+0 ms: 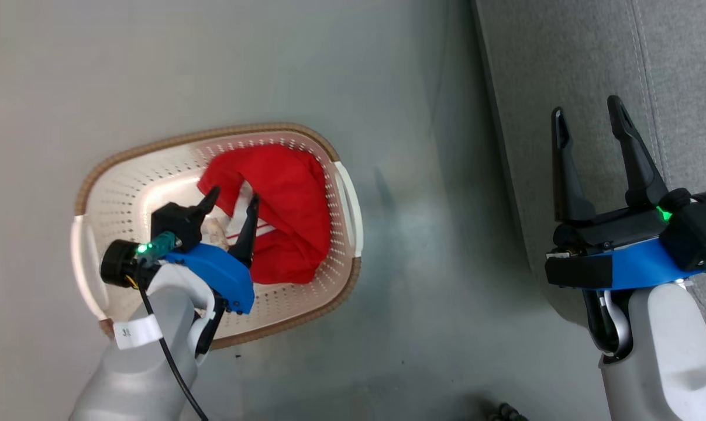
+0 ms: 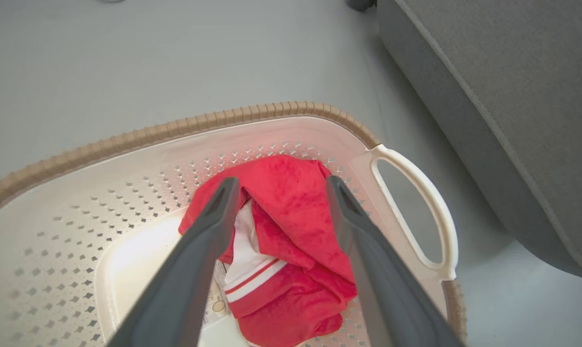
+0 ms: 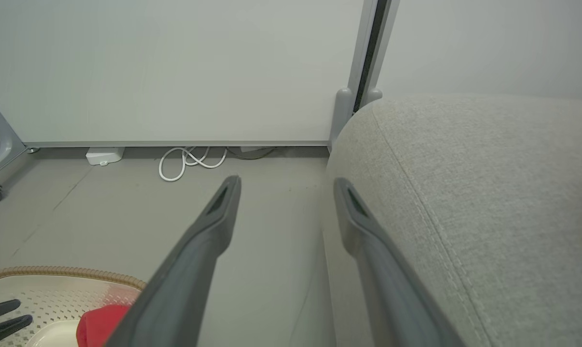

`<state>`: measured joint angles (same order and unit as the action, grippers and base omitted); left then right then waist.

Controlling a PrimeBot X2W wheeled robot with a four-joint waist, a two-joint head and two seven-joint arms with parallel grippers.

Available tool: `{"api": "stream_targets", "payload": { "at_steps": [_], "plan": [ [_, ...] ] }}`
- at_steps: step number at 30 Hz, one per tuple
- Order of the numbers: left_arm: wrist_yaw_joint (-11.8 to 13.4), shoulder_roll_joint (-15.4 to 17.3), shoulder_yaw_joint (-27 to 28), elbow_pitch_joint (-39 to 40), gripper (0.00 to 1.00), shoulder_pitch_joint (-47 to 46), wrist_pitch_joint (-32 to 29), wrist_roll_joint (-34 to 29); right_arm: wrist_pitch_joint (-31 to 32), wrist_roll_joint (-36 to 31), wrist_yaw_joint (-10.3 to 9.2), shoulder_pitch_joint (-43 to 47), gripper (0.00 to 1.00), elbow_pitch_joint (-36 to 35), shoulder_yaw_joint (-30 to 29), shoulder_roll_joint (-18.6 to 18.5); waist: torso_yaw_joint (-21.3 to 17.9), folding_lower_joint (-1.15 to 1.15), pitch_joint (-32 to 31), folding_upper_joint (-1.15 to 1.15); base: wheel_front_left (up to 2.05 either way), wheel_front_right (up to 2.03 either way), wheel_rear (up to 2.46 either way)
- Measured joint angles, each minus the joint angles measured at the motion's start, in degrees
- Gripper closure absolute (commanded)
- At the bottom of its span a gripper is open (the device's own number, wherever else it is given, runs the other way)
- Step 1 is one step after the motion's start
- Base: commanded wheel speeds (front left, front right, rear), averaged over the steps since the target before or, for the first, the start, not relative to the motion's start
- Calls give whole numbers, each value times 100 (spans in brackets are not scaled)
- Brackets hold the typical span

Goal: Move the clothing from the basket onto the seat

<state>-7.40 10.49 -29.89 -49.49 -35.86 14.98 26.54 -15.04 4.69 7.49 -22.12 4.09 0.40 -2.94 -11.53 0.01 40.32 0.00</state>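
Note:
The red clothing with white striped trim lies bunched in the right half of the cream basket, which stands on the grey floor. My left gripper hangs open over the basket, its fingers just above the garment's left edge. In the left wrist view the clothing lies between and below the spread fingers, and the basket rim curves behind. My right gripper stands open over the front edge of the grey seat, empty. The right wrist view shows the seat, the basket and the clothing.
Bare grey floor separates the basket from the sofa. A paper label lies on the basket's bottom. In the right wrist view a white wall panel, a coiled white cable and a small white box line the floor's far edge.

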Motion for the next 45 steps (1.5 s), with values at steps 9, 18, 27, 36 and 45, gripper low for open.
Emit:
{"api": "stream_targets", "payload": {
  "at_steps": [9, 18, 27, 36, 45],
  "plan": [
    [0, 126, -359, -598, 0, -661, -26, 472, -1, 159, 0, -113, 0, -255, 78, 0, -331, 0, 716, 0, 0, 0, 0],
    [0, 221, -465, -953, 0, -1061, -60, 959, -1, 348, 0, -151, 0, -376, 211, 0, -555, -1, 1177, 0, 0, 0, 0],
    [0, 291, -554, -1172, 0, -1451, -98, 1294, -1, 404, 0, -217, 0, -527, 302, 0, -692, -1, 1459, 0, 0, 0, 0],
    [0, 261, -688, -1319, 0, -1755, -135, 1484, -1, 441, 0, -216, 0, -592, 347, 0, -763, -1, 1609, 0, 0, 0, 0],
    [0, 240, -918, -1438, 100, -1833, -124, 1583, -1, 458, 0, -216, 0, -592, 344, 0, -769, -1, 1604, 0, 0, 0, 0]
  ]
}}
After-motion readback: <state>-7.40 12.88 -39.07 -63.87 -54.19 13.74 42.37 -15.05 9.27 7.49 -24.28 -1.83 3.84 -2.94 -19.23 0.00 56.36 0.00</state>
